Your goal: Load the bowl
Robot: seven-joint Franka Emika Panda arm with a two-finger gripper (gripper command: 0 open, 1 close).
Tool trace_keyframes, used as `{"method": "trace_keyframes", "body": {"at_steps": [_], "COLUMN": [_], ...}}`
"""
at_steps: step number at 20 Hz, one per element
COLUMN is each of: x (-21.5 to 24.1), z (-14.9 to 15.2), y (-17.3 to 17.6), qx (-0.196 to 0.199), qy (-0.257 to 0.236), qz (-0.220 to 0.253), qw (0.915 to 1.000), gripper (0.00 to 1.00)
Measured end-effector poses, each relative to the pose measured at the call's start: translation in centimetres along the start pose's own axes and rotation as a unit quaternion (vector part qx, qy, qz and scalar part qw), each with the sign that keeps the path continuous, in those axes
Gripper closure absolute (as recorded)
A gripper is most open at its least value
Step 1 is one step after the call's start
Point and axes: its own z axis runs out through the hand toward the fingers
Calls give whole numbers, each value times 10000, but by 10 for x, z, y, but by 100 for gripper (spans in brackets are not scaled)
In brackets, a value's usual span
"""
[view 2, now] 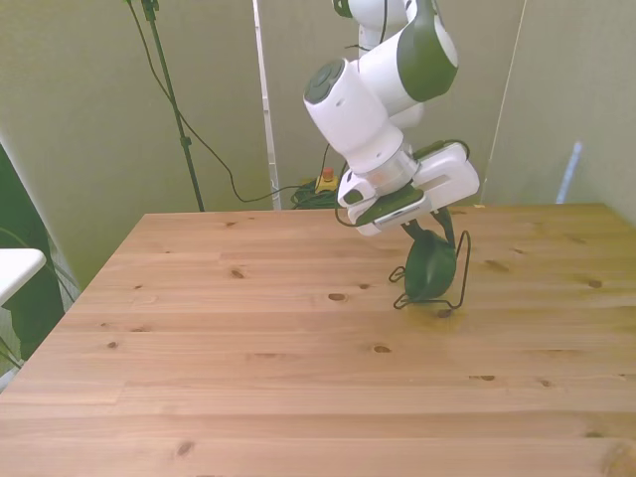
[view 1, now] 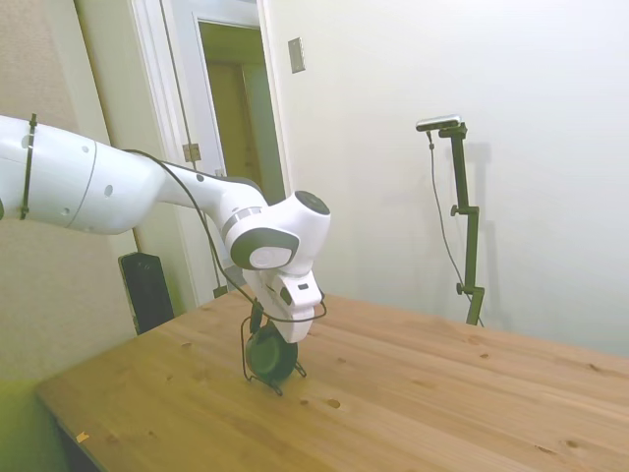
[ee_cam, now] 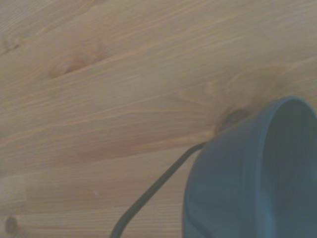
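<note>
On the table (view 1: 413, 393), the arm (view 1: 147, 187) bends steeply down over the rack (view 2: 459, 273), where the bowl (view 2: 429, 266) stands on edge, and whether the gripper (view 2: 422, 231) is open, I cannot tell.

You have a knotty pine worktop (view 1: 413, 393) under soft, even light. In the side view a plain white wall (view 1: 531, 147) stands behind it, with a white-framed doorway (view 1: 231, 108) far left.
</note>
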Motion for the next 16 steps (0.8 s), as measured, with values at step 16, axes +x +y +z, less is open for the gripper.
{"method": "trace_keyframes", "body": {"at_steps": [16], "x": [-116], "z": [-77], "y": [-12], "qx": [-946], "qy": [2551], "qz": [147], "qw": [9622], "gripper": [0]}}
